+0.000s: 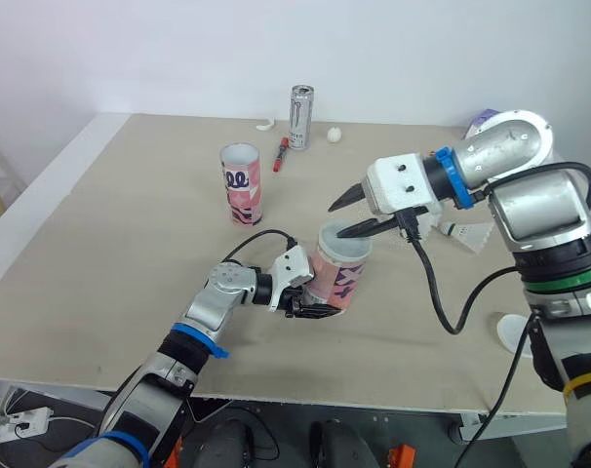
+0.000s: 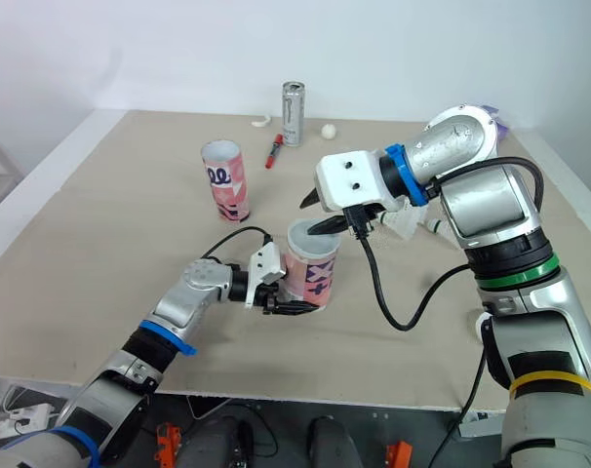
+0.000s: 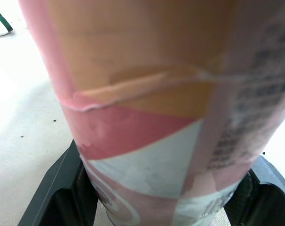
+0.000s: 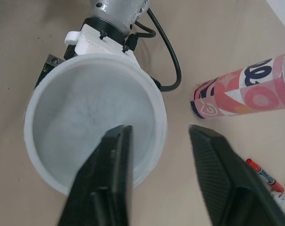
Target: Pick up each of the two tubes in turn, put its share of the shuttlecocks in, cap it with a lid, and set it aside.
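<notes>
A pink patterned tube [image 1: 336,273] stands near the table's front, a white lid [image 4: 93,122] on its top. My left gripper [image 1: 315,302] is shut on the tube's lower part, its black fingers [image 3: 46,200] on either side. My right gripper [image 1: 336,220] hovers open at the tube's top, with one finger over the lid and the other beyond the rim. The second pink tube [image 1: 242,182] stands upright further back on the left. A white shuttlecock [image 1: 468,234] lies behind my right forearm.
A silver can [image 1: 300,117], a red marker [image 1: 281,154], a small white ball [image 1: 334,135] and a white scrap [image 1: 265,124] lie near the table's back edge. A white lid [image 1: 515,333] rests by the front right edge.
</notes>
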You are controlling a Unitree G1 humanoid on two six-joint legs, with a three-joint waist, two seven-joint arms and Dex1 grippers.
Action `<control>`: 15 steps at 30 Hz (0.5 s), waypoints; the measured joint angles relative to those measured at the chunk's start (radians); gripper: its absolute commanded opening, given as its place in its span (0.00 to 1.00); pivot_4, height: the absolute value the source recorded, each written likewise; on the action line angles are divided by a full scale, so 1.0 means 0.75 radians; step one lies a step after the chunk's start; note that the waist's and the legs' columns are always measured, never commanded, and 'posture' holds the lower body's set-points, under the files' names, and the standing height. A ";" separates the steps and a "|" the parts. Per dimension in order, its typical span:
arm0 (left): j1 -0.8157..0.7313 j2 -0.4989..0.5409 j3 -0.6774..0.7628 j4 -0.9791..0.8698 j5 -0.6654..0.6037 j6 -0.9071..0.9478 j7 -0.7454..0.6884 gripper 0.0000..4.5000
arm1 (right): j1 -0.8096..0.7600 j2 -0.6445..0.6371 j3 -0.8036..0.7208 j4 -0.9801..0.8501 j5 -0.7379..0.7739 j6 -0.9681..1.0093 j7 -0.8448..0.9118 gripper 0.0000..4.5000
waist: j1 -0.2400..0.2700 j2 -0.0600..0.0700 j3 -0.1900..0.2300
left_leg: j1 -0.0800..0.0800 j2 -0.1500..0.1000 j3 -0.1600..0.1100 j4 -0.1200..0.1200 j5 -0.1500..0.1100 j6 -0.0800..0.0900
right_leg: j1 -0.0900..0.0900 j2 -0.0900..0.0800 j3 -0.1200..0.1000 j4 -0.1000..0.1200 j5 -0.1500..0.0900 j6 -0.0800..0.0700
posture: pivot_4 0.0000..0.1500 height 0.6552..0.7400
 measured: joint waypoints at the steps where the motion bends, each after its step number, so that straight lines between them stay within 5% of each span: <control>1: 0.000 0.000 0.000 -0.001 0.000 0.001 0.000 0.66 | 0.000 -0.003 -0.013 0.000 0.016 0.026 -0.006 0.47 | 0.000 0.000 0.000 | 0.000 0.000 0.000 0.000 0.000 0.000 | 0.000 0.000 0.000 0.000 0.000 0.000 | 1.00 1.00; 7: 0.002 0.001 0.000 -0.016 -0.001 0.022 -0.002 0.66 | 0.049 -0.036 -0.227 -0.061 0.212 0.352 -0.096 0.47 | 0.001 -0.001 0.000 | -0.001 0.001 -0.001 0.000 -0.002 -0.003 | 0.000 -0.002 -0.002 -0.001 0.000 -0.003 | 1.00 1.00; 12: 0.003 0.006 0.001 -0.021 -0.002 0.025 -0.003 0.66 | 0.231 -0.050 -0.315 -0.236 0.374 0.629 -0.180 0.01 | 0.001 0.000 0.000 | -0.001 0.001 -0.002 -0.001 -0.002 -0.004 | 0.000 -0.006 -0.005 -0.002 -0.001 -0.003 | 1.00 1.00; 15: 0.003 0.006 0.001 -0.021 -0.002 0.025 -0.003 0.66 | 0.292 -0.047 -0.311 -0.325 0.424 0.736 -0.243 0.01 | 0.001 0.000 0.000 | -0.001 0.001 -0.002 -0.001 -0.002 -0.004 | 0.000 -0.006 -0.006 -0.002 -0.001 -0.003 | 1.00 1.00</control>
